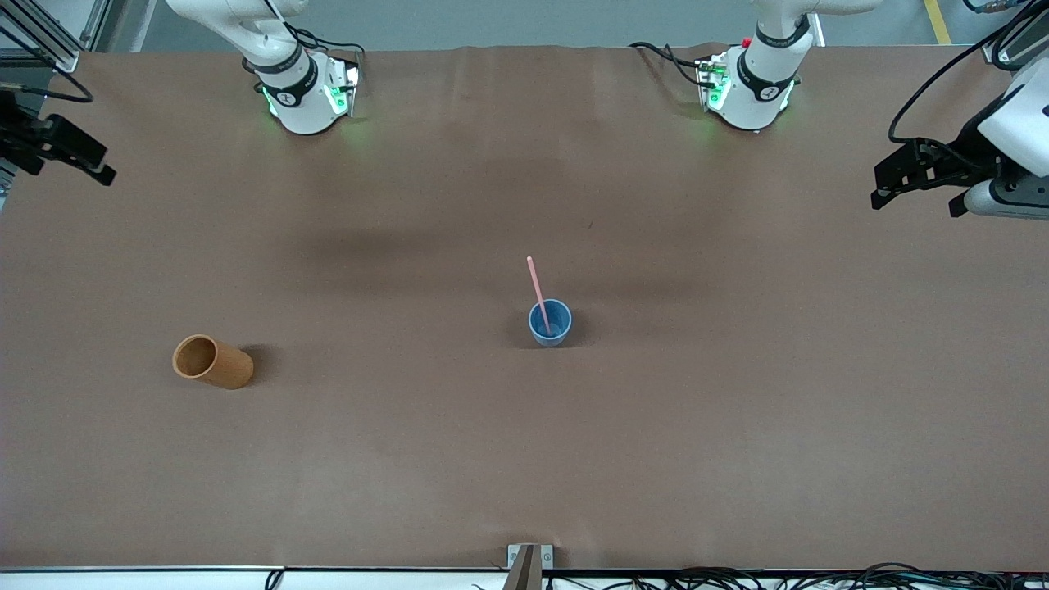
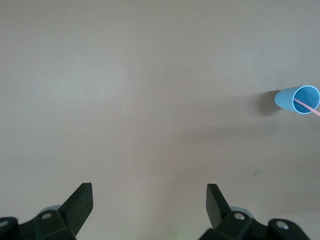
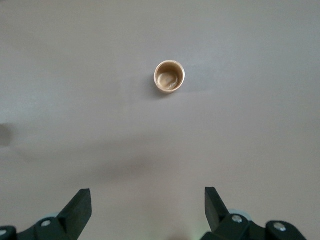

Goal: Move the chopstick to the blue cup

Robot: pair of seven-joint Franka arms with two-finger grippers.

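The blue cup (image 1: 562,331) stands upright in the middle of the table. The pale-pink chopstick (image 1: 537,287) stands in it, leaning on the rim, its top pointing toward the robots' bases. The cup (image 2: 286,98) and the stick (image 2: 308,106) also show in the left wrist view. My left gripper (image 1: 916,203) hangs open and empty over the left arm's end of the table; its open jaws (image 2: 149,192) frame bare table. My right gripper (image 1: 70,168) hangs open and empty over the right arm's end, its jaws (image 3: 148,197) wide apart.
An orange-brown cylindrical cup (image 1: 211,362) stands upright and empty toward the right arm's end, nearer the front camera than the blue cup; it also shows in the right wrist view (image 3: 169,76). The brown table cover (image 1: 737,426) is otherwise bare.
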